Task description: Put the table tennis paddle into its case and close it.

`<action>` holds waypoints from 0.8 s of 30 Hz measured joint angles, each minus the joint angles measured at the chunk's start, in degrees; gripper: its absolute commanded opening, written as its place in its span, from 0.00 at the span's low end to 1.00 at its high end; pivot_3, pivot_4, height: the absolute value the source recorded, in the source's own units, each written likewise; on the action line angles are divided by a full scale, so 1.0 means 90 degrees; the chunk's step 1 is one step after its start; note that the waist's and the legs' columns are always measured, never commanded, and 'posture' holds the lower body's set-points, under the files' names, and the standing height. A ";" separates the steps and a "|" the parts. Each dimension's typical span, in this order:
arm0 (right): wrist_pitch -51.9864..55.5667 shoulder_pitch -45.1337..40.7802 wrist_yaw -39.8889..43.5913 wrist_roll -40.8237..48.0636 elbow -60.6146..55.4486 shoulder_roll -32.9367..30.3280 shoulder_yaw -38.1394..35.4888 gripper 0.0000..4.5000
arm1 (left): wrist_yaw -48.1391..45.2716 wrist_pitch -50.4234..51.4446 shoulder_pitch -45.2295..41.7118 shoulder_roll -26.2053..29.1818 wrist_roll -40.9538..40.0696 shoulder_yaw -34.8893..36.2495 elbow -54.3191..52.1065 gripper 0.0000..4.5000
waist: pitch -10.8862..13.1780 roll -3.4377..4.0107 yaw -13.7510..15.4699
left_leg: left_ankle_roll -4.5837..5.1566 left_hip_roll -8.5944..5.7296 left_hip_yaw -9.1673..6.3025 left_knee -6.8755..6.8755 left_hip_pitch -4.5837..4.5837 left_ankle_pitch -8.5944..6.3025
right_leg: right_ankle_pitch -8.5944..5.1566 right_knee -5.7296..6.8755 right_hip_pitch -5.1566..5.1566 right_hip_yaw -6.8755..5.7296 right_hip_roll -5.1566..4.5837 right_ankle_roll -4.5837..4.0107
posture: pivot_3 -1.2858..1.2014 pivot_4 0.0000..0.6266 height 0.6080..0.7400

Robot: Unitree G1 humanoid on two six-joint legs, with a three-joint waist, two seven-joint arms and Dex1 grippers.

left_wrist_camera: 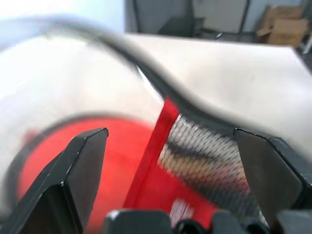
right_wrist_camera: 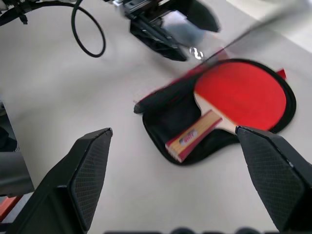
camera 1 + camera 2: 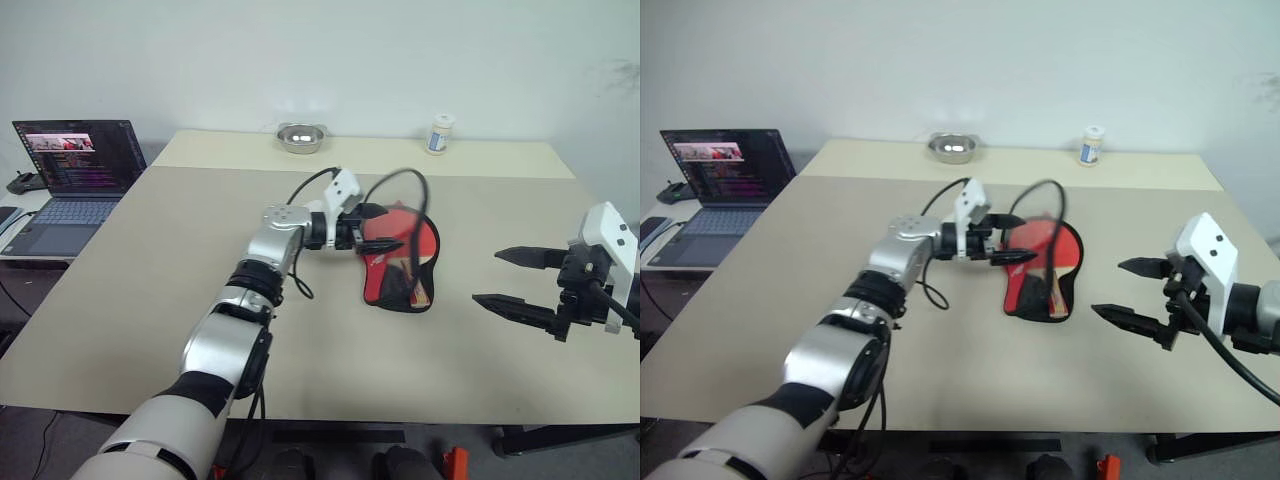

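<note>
Left gripper (image 3: 383, 235) spread wide, I see, over the case (image 2: 165, 109)'s raised flap edge. Right gripper (image 3: 512, 279) gapes, well apart on bare surface (image 3: 150, 290); table tennis paddle (image 2: 234, 97) lies inside.

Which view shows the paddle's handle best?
The right wrist view: the paddle lies in the open case, its handle unobstructed. In the eye views the handle is small, near the left gripper. The left wrist view gives a blurred red face, no handle.

Table tennis paddle (image 2: 229, 105), red round face up, light wooden handle with a small label, lies inside the open case (image 2: 168, 109) on the beige table, mid-right. Case is black inside, black-edged; its red-and-mesh flap (image 3: 385, 262) stands lifted along one side, unzipped, not closed.
</note>
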 measured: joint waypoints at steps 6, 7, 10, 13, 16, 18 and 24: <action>-0.0062 -0.0037 -0.0295 -0.0071 0.0193 0.0058 0.0242 0.99 | 0.0049 -0.0268 0.0025 0.0040 0.0045 0.0051 0.0425 1.00 | 0.0000 0.0000 -0.0026 | -0.0001 0.0007 -0.0003 -0.0007 0.0009 0.0001 | 0.0000 0.0008 -0.0001 0.0000 0.0010 0.0000 | 0.52 0.24 1.00; -0.0088 -0.0115 -0.0361 -0.0143 0.0270 0.0102 0.0400 0.99 | -0.0034 -0.0266 0.0093 0.0145 0.0024 0.0099 0.0362 1.00 | 0.0000 0.0001 -0.0032 | -0.0001 0.0007 -0.0001 -0.0007 0.0011 0.0001 | 0.0000 0.0008 -0.0001 0.0003 0.0009 0.0000 | 0.52 0.24 1.00; -0.0233 -0.0474 -0.0675 -0.0476 0.0669 0.0370 0.0889 0.99 | -0.0270 -0.0211 0.0452 0.0518 -0.0024 0.0149 -0.0127 1.00 | -0.0001 0.0001 -0.0047 | -0.0002 0.0007 0.0002 -0.0005 0.0011 0.0001 | 0.0008 0.0008 -0.0001 0.0005 0.0006 -0.0015 | 0.52 0.24 1.00; -0.0374 -0.1085 -0.1091 -0.0913 0.1311 0.0836 0.1482 0.99 | -0.0513 0.0111 0.1073 0.0956 -0.0227 0.0254 -0.1040 1.00 | -0.0002 0.0004 -0.0077 | -0.0003 0.0009 0.0005 -0.0003 0.0010 0.0002 | 0.0016 0.0009 -0.0002 0.0008 0.0004 -0.0028 | 0.52 0.24 1.00; -0.0423 -0.1721 -0.1545 -0.1400 0.2151 0.1409 0.1995 0.99 | -0.0704 0.0714 0.1778 0.1333 -0.0512 0.0347 -0.2219 1.00 | -0.0002 0.0004 -0.0085 | -0.0004 0.0011 0.0004 0.0003 0.0003 0.0003 | 0.0016 0.0011 -0.0003 0.0005 0.0002 -0.0029 | 0.52 0.24 1.00; -0.0457 -0.2052 -0.1760 -0.1703 0.2739 0.1751 0.2292 0.99 | -0.0829 0.1241 0.2170 0.1573 -0.0780 0.0362 -0.3061 1.00 | -0.0002 0.0005 -0.0099 | -0.0004 0.0012 0.0004 0.0007 0.0000 0.0003 | 0.0016 0.0012 -0.0004 0.0005 0.0001 -0.0030 | 0.52 0.24 1.00; -0.0473 -0.2617 -0.1979 -0.2277 0.4077 0.2620 0.2795 0.99 | -0.0896 0.2366 0.2756 0.2281 -0.1421 0.0489 -0.4787 1.00 | -0.0003 0.0006 -0.0026 | -0.0002 0.0011 0.0004 0.0022 -0.0003 0.0002 | 0.0017 0.0016 -0.0003 0.0002 -0.0002 -0.0030 | 0.52 0.24 1.00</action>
